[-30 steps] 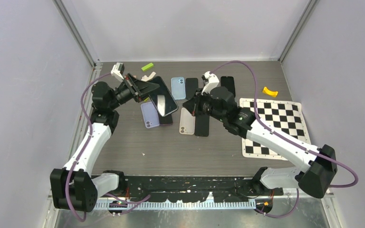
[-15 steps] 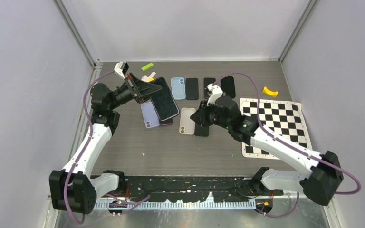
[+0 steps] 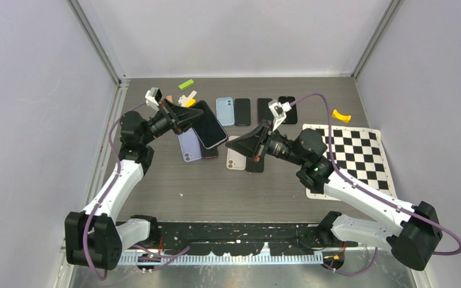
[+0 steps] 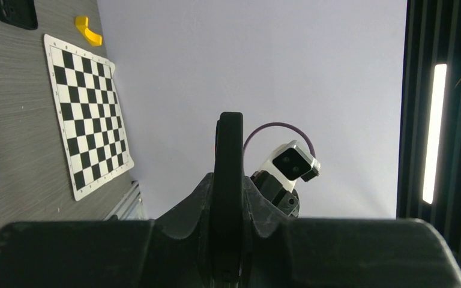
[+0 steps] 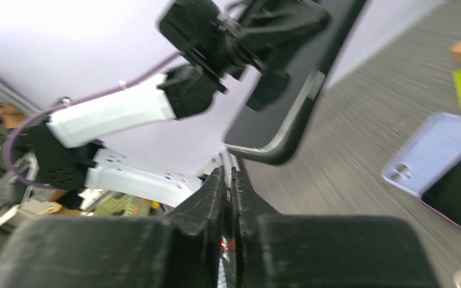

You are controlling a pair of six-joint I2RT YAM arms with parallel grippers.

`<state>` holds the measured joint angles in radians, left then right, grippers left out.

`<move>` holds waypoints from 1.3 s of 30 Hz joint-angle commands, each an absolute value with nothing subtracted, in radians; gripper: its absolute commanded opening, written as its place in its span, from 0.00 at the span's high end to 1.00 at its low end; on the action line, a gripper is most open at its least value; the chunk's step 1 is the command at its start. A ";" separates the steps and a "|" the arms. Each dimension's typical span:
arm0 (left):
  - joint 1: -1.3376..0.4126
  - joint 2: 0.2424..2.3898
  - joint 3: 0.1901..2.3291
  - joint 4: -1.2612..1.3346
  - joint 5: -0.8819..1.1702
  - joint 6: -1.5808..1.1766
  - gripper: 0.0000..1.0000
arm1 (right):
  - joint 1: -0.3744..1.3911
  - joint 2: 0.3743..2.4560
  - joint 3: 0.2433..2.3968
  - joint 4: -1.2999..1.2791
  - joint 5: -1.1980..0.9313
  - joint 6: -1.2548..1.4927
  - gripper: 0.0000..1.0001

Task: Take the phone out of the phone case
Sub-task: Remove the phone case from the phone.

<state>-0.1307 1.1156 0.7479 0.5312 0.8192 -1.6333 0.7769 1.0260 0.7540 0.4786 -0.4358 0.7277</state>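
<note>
A dark phone (image 3: pixel 208 124) with a pale rim of case round it hangs tilted above the table's back left. My left gripper (image 3: pixel 184 116) is shut on its left end. In the left wrist view the phone (image 4: pixel 228 138) stands edge-on between the fingers of the left gripper (image 4: pixel 228 180). My right gripper (image 3: pixel 238 140) points left, just right of and below the phone, apart from it. Its jaws are shut to a thin slit with nothing between them. The right wrist view has the phone (image 5: pixel 294 90) above the right gripper (image 5: pixel 228 175).
On the table lie a lilac case (image 3: pixel 188 147), a light blue case (image 3: pixel 225 111), a beige case (image 3: pixel 235 157) and black phones (image 3: pixel 242 111). A chessboard mat (image 3: pixel 351 159) lies at the right, a yellow piece (image 3: pixel 341 116) behind it, a green block (image 3: pixel 186 84) at the back.
The right gripper has lifted off the beige case and swung to point left at the held phone, its arm drawn back to the right. The left gripper has stayed almost in place with the phone.
</note>
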 commanded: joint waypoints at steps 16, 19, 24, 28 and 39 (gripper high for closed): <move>-0.128 1.116 0.703 0.680 0.765 -1.792 1.00 | 0.783 1.214 0.750 0.735 -0.328 0.884 0.68; -0.127 1.119 0.694 0.710 0.760 -1.813 1.00 | 0.784 1.218 0.755 0.652 -0.271 0.853 0.62; -0.127 1.120 0.695 0.733 0.752 -1.826 1.00 | 0.783 1.258 0.754 0.645 -0.253 0.860 0.54; -0.128 1.126 0.696 0.764 0.741 -1.832 1.00 | 0.784 1.283 0.737 0.695 -0.250 0.871 0.50; -0.174 1.114 0.760 0.767 0.825 -1.725 1.00 | 0.784 1.321 0.786 0.662 -0.152 0.918 0.44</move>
